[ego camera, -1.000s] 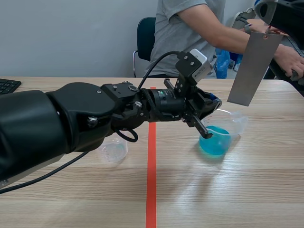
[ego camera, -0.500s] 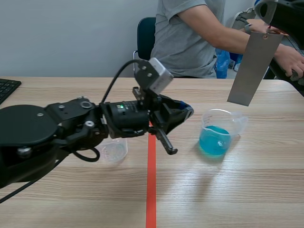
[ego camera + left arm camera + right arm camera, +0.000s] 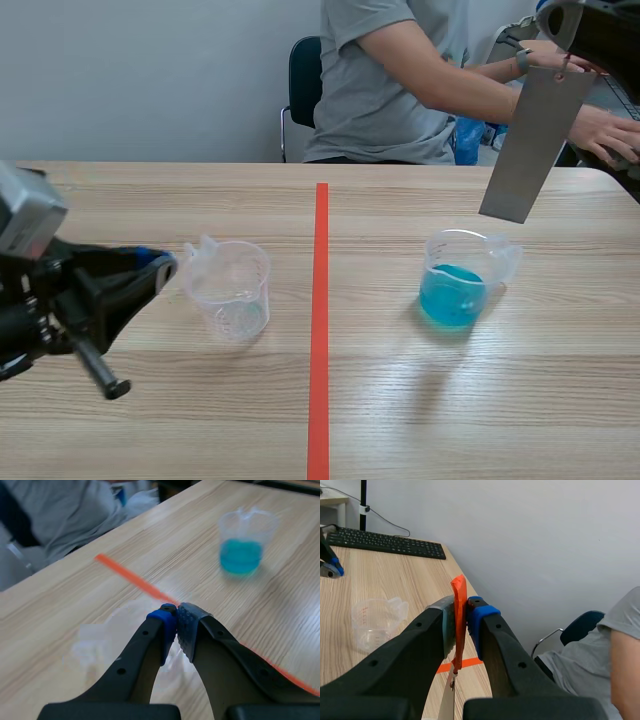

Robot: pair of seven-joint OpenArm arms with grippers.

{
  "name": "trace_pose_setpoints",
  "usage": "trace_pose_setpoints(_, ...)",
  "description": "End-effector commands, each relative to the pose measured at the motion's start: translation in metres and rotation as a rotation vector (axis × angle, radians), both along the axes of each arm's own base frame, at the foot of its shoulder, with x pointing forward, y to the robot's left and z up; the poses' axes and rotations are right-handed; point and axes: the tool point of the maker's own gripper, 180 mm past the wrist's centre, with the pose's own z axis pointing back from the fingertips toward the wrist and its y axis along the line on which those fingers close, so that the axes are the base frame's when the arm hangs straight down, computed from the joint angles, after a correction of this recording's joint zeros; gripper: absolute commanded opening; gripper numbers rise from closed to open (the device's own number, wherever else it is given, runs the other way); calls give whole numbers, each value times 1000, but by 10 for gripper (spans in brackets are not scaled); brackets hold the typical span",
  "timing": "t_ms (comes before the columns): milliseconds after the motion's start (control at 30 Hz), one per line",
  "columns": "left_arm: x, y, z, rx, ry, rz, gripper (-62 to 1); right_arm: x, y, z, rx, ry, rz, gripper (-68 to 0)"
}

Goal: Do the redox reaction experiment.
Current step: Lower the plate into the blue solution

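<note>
**Item 1 – metal strip, one.** A flat grey rectangular metal strip (image 3: 528,145) with a plain matte face is hanging in the air at the right side of the bench (image 3: 480,400). It is tilting slightly off vertical. Its lower end is hovering above and just beyond the beaker of blue liquid, outside the cup and clear of the liquid. A narrow orange tab (image 3: 458,587) is fixed at its upper end.

**Item 2 – beakers, two.**
- A clear plastic measuring beaker partly filled with bright blue liquid (image 3: 455,285) is standing upright, to the right of the orange-red tape line (image 3: 320,330).
- A clear empty plastic measuring beaker with a pouring spout (image 3: 232,290) is standing upright to the left of that line, well apart from the first.

**Item 3 – claws, two.**
- The right claw (image 3: 461,611) is being held high over the bench's right side. Its two pads are pinching the orange tab between them, so the strip is dangling beneath.
- The left claw (image 3: 176,625) is moving above the bench at the left, its fingertips pressing together with nothing between them. It is pointing toward the empty beaker, with its tip well above the cup and off to its left.

**Item 4 – surroundings.** One person in a grey shirt (image 3: 400,80) is sitting across the bench, on a dark chair (image 3: 303,75). One black keyboard (image 3: 385,542) is lying at the bench's far left edge.
</note>
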Motion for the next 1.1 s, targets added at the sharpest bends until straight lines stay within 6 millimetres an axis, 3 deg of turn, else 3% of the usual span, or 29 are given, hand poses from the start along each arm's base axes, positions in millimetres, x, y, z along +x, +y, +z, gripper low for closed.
trace_pose_setpoints(0,-7,14,-8,-14,12,60,-567,2,-3,20,26,-44,3,-662)
trace_pose_setpoints(133,-34,52,-21,17,41,183,-567,2,-3,21,27,-44,3,-662)
trace_pose_setpoints(300,-71,73,-34,33,107,235,-567,2,-2,20,26,-42,3,-662)
trace_pose_setpoints(500,-111,79,-55,50,224,268,-567,7,6,7,0,-14,-5,-662)
trace_pose_setpoints(667,-132,81,-71,60,308,309,-567,9,17,-3,-10,5,0,-662)
trace_pose_setpoints(867,-141,81,-80,39,341,362,-567,14,25,-15,-24,31,-6,-660)
trace_pose_setpoints(1067,-148,80,-88,32,378,400,-567,22,20,-26,-7,63,-41,-660)
